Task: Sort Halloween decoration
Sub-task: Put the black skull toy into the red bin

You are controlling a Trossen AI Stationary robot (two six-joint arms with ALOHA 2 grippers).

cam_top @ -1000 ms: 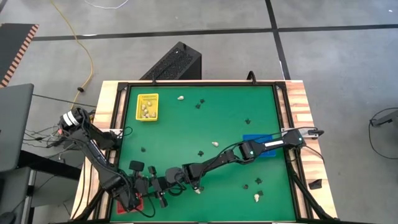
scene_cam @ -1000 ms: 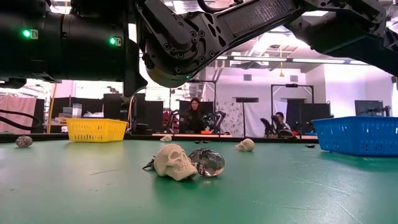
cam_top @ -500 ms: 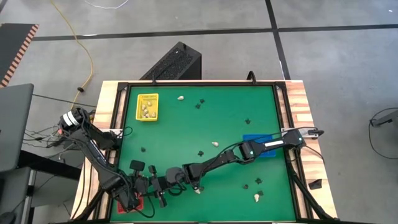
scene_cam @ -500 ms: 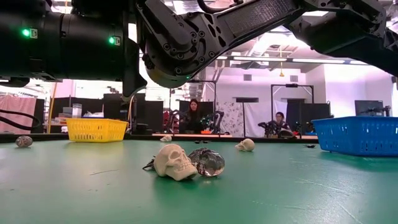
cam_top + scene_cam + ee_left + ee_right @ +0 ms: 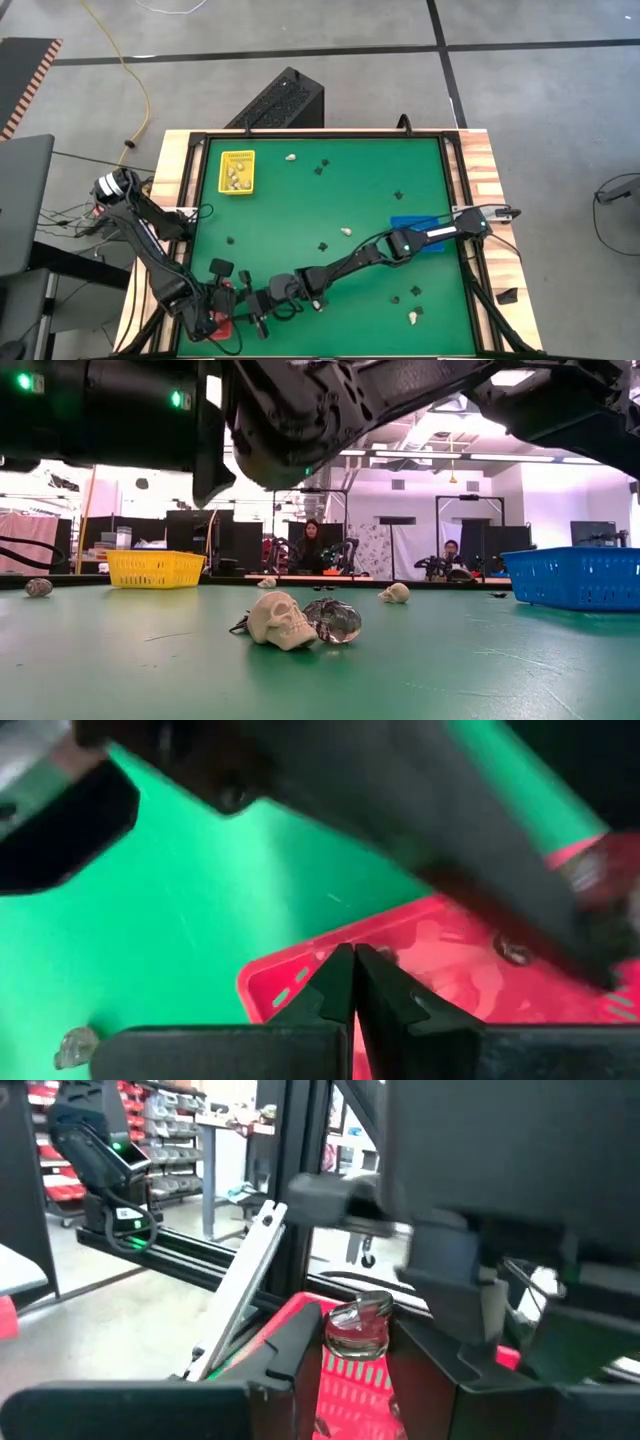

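A clear glassy trinket (image 5: 358,1320) of the Halloween decoration hangs over the red tray (image 5: 350,1385), and my right gripper (image 5: 358,1342) is shut on it. That gripper reaches level across the table to its near left corner (image 5: 250,303). My left gripper (image 5: 352,982) is shut and empty and points down over the red tray (image 5: 420,955). A cream skull (image 5: 278,620) and a clear skull (image 5: 337,620) rest on the green mat (image 5: 480,660). More cream and black trinkets lie scattered, among them a cream one (image 5: 346,231) and a black one (image 5: 323,246). My right gripper pinches the clear trinket by its two sides (image 5: 336,1336) between its two fingers (image 5: 292,1348). The fingers come in level from the table's right. The trinket sits upright, lifted clear above the red tray.
A yellow tray (image 5: 237,171) holding cream pieces stands at the far left. A blue tray (image 5: 408,222) lies partly under my right arm at the right. The red tray (image 5: 218,326) is in the near left corner, crowded by both arms. People sit in the room behind the table.
My right gripper has risen a little with the clear trinket still lifted. My left gripper has turned slightly over the red tray and stays shut.
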